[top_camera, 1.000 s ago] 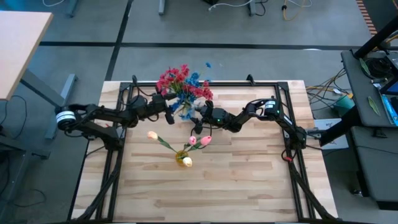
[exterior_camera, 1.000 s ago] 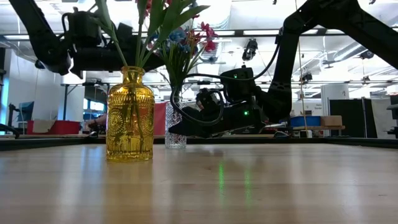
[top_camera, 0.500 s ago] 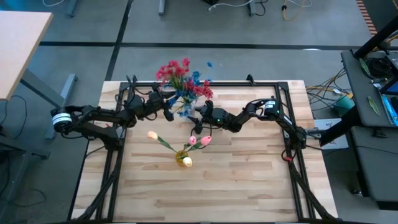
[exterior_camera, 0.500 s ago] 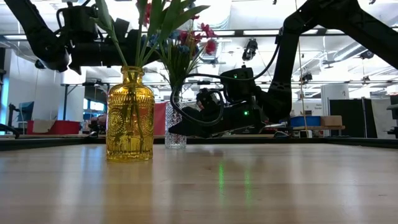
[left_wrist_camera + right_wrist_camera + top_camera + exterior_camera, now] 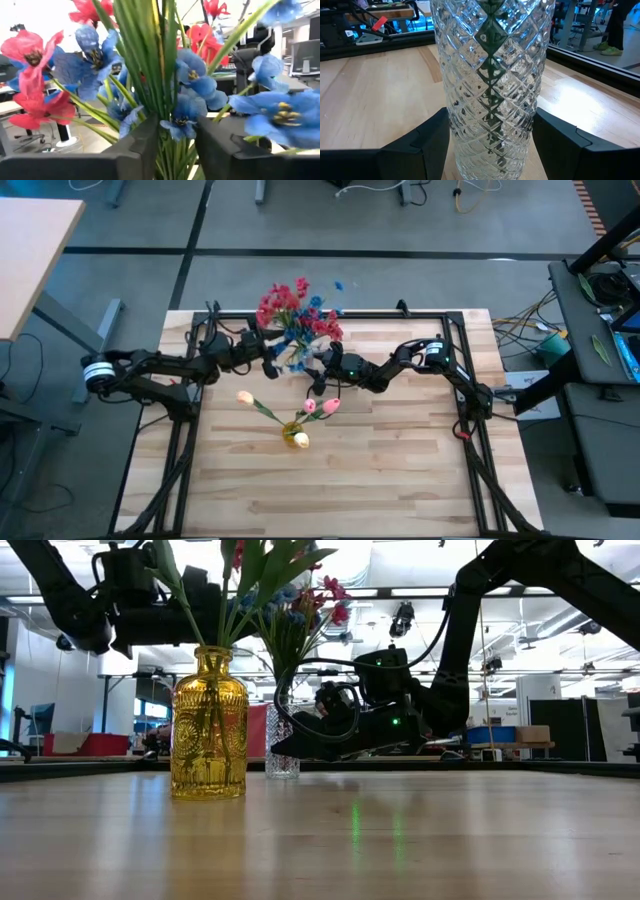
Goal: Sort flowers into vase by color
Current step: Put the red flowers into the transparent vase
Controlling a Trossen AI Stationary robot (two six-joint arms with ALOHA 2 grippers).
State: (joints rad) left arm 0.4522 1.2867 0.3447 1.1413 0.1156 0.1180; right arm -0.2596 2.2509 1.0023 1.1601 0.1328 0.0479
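Both pincers beside red-blue bouquet

You've got a wooden table with a black frame round its edge. A pale desk stands off its far left corner. To the right there's a dark bench, with cables on the floor. Behind the table: a red bin, a blue bin and a cardboard box. A person's legs show in the background.

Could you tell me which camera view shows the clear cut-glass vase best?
The right wrist view: the clear cut-glass vase fills it, between the right gripper fingers. The low view shows it small behind the amber vase; the high view hides it under blossoms; the left wrist shows none.
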